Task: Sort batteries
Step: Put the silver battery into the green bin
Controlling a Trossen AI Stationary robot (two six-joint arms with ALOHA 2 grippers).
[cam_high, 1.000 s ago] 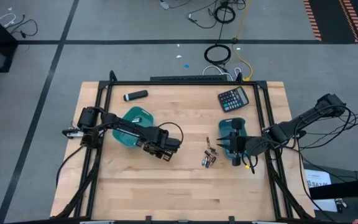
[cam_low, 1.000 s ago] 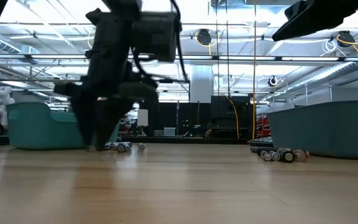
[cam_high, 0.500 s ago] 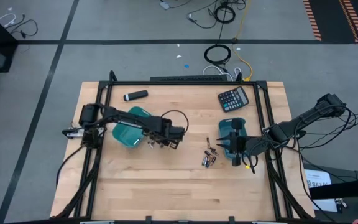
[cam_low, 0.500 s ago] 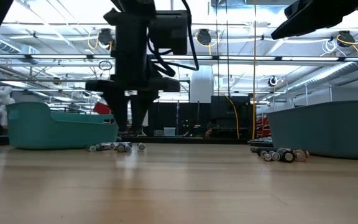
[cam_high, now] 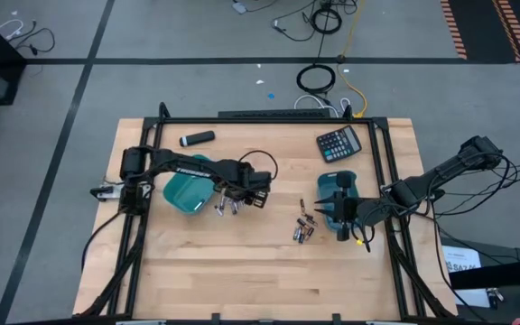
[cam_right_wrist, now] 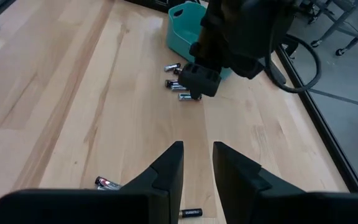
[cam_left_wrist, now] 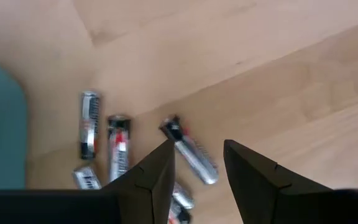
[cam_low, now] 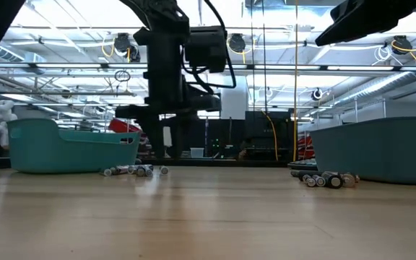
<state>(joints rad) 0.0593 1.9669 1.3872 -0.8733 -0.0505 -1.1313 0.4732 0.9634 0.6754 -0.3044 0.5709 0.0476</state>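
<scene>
The left gripper (cam_high: 238, 200) hangs above a small cluster of batteries (cam_high: 225, 207) lying on the wooden table (cam_high: 260, 271) just beside the left teal tray (cam_high: 183, 191). Seen from the left wrist, its two dark fingers (cam_left_wrist: 159, 180) stand apart with nothing between them, and one silvery cell (cam_left_wrist: 190, 151) lies on the wood directly beyond the gap, slanted across it, with more cells (cam_left_wrist: 104, 140) lying just beside it toward the tray. In the level view the same cluster (cam_low: 136, 170) rests on the tabletop below the gripper (cam_low: 157, 148), whose fingertips are clear of the wood. A second heap of batteries (cam_high: 304, 227) lies near the right teal tray (cam_high: 336, 191), where the right gripper (cam_high: 340, 221) waits over the table; from its wrist, its fingers (cam_right_wrist: 170, 169) are slightly parted and empty, with a few cells (cam_right_wrist: 107, 183) on the wood just beyond them and the left arm's cluster (cam_right_wrist: 178, 84) farther off. A black calculator (cam_high: 339, 143) and a black marker-like cylinder (cam_high: 197, 138) sit at the far edge of the table. Compared with a second ago, the left arm has swung from a spot nearer the front of the table across to the cluster beside its tray, while the right arm and both heaps have not shifted.
</scene>
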